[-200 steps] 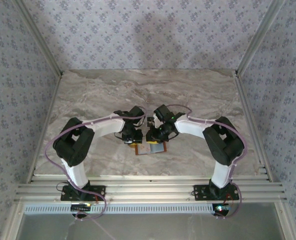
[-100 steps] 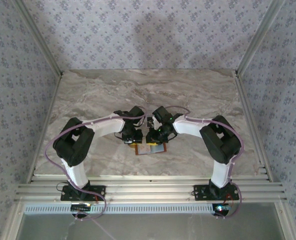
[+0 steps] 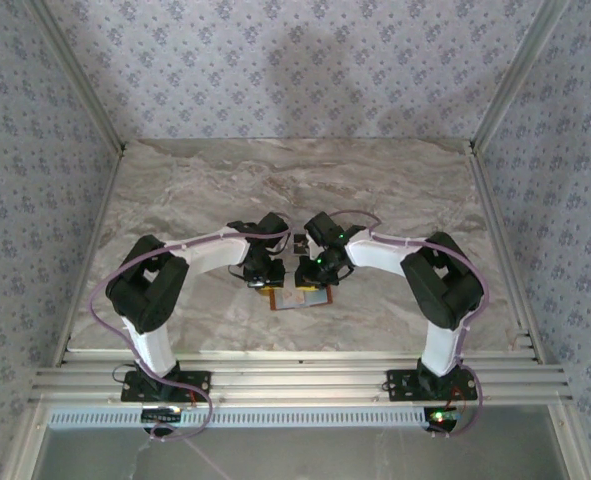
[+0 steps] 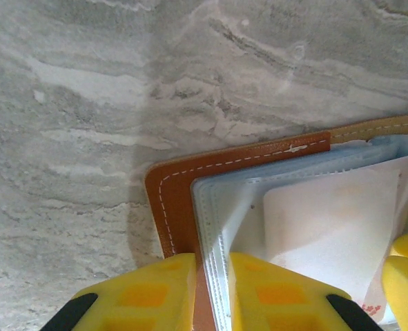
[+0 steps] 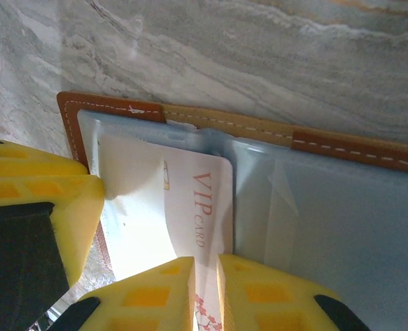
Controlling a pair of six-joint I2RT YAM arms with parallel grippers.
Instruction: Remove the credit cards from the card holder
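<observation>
- The right hand (image 5: 205,279) has its yellow fingers (image 5: 148,296) a little apart over the face of a thin, pale white plastic credit card (image 5: 183,200) lettered "VIP CARD" in red.
- The card's long axis runs straight away from that hand. I judge the coming move to be a pull directly back along the hand's own reach, not sideways. How much of the card sits inside its pocket cannot be told.
- The left hand (image 4: 210,279) is closed on the side edge of the flat, orange-brown stitched leather card holder (image 4: 172,200). The leather cover and the edges of the grey-blue plastic sleeves (image 4: 214,207) are pinched between its fingers (image 4: 155,293). It looks placed to anchor the holder against that pull.
- The same credit card (image 4: 328,227) lies just right of the left hand's grip, so the right hand is the one on the card.
- From above, the left hand (image 3: 263,279) and right hand (image 3: 312,277) sit side by side over the open card holder (image 3: 300,299). It lies flat between the two arms, its long span running left to right.
- Beyond it the grey veined marble worktop (image 3: 395,190) stretches to the far wall.
</observation>
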